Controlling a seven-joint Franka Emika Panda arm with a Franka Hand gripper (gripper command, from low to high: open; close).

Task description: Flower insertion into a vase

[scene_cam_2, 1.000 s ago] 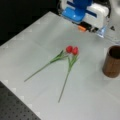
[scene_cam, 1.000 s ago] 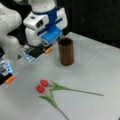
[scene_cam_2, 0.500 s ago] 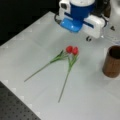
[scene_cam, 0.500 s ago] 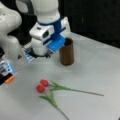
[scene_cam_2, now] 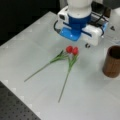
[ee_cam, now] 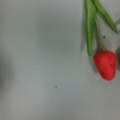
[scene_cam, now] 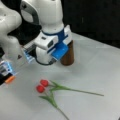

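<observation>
- Claw point(scene_cam_2: 87, 45) hanging low over the grey desk point(scene_cam_2: 30, 50), just short of the flower heads in a front view; fingers hidden under the white and blue wrist housing, so open or closed: cannot tell.
- Same claw point(scene_cam: 45, 62) seen in a front view above and to the right of the red blooms, nothing visibly held.
- Two flowers lying flat on the desk, neither one in the vase.
- Red heads side by side and touching in both front views: one flower point(scene_cam_2: 69, 49) with its stem running off to the left and near, second flower point(scene_cam_2: 75, 51) with its stem running nearly straight toward the near edge.
- Stems spread apart in a V from the paired heads, green leaves close to the blooms.
- From the wrist view, a single red bloom point(ee_cam: 105, 64) at the right side, green stem and leaves rising above it, bare desk point(ee_cam: 45, 62) filling the rest.
- Vase point(scene_cam_2: 113, 61) standing upright at a front view's right, dark brown, rim open, well apart from the flowers.
- Same vase point(scene_cam: 68, 56) in a front view partly hidden behind the blue part of the arm's wrist, set on the desk beyond the blooms.
- Dark perforated board point(scene_cam_2: 15, 107) at the near left corner, beside the desk edge.
</observation>
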